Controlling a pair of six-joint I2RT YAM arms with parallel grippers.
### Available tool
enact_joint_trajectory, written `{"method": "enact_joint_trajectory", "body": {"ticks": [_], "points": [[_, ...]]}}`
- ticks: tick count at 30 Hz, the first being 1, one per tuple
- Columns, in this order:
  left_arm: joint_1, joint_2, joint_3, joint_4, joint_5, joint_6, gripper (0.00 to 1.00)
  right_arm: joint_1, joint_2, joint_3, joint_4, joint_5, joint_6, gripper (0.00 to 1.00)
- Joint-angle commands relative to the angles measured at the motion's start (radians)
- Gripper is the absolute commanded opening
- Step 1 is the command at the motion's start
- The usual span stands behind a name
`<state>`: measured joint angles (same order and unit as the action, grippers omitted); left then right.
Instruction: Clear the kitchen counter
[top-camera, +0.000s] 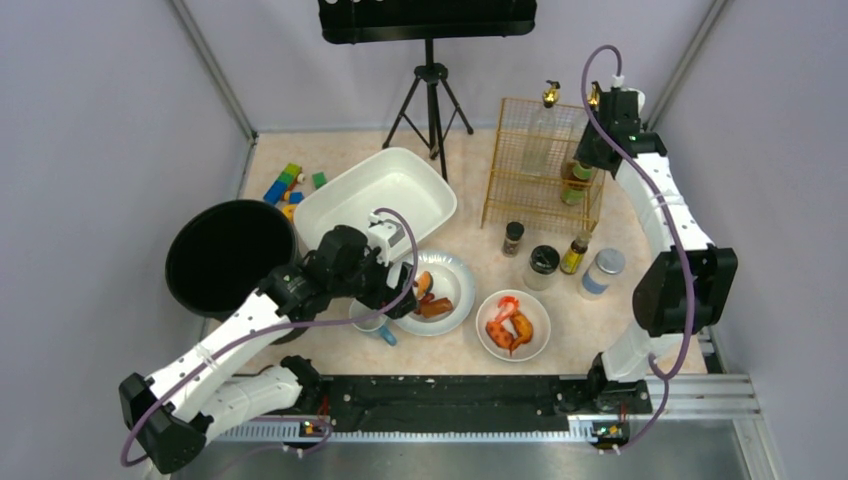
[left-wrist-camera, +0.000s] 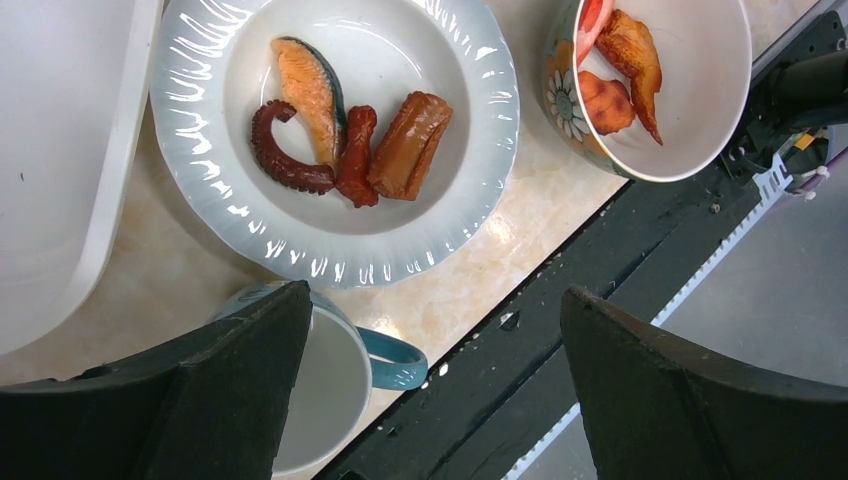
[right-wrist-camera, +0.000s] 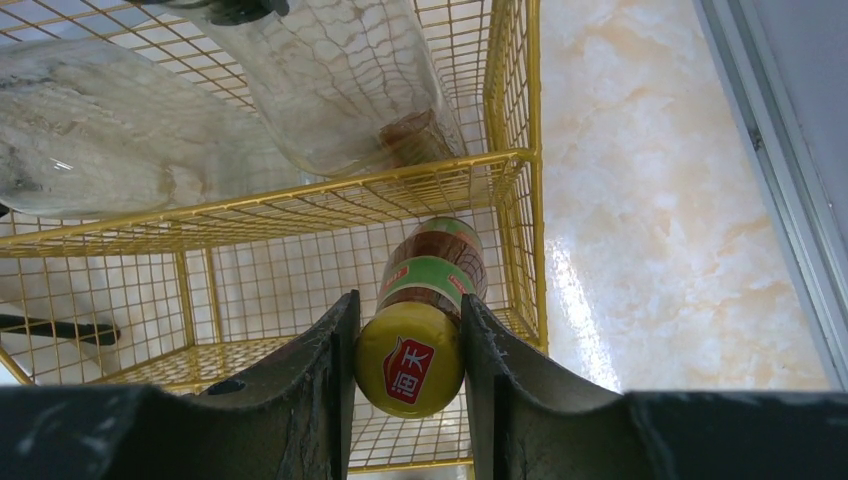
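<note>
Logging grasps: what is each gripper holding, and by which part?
Right gripper clamps the brown, green-labelled sauce bottle by its yellow cap; left gripper holds nothing.

- The left arm (top-camera: 230, 330) lies low from its base at the near left, elbow folded, forearm angled forward and to the right.
- The left gripper (left-wrist-camera: 432, 312) points down at a slant, jaws spread wide (nothing between them).
- The right arm (top-camera: 665, 215) rises from the near right and stretches far forward.
- The right gripper (right-wrist-camera: 408, 312) has both fingers (right-wrist-camera: 320, 370) pressed against a yellow-capped bottle (right-wrist-camera: 410, 365).
</note>
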<state>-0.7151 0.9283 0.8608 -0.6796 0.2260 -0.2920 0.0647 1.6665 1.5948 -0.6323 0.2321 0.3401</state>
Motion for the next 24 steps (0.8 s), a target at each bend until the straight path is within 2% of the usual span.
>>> {"method": "enact_joint_trajectory", "body": {"ticks": [1,4,9,16,24], "points": [[0.000,0.009,-0.002,0.012,-0.005,0.013,0.99,-0.015,-0.050,0.027,0.012,0.004,0.006,0.39],[0.000,0.012,-0.002,0.011,-0.006,0.013,0.99,-0.015,-0.053,0.068,-0.014,-0.002,-0.001,0.57],[0.000,0.013,-0.002,0.011,-0.011,0.014,0.99,-0.015,-0.072,0.133,-0.056,-0.026,-0.014,0.73],[0.000,0.012,0.000,0.009,-0.014,0.014,0.99,-0.014,-0.227,0.106,-0.102,-0.084,-0.040,0.75],[0.000,0.011,0.000,0.009,-0.014,0.014,0.99,-0.015,-0.454,-0.147,-0.166,-0.119,-0.071,0.74]]}}
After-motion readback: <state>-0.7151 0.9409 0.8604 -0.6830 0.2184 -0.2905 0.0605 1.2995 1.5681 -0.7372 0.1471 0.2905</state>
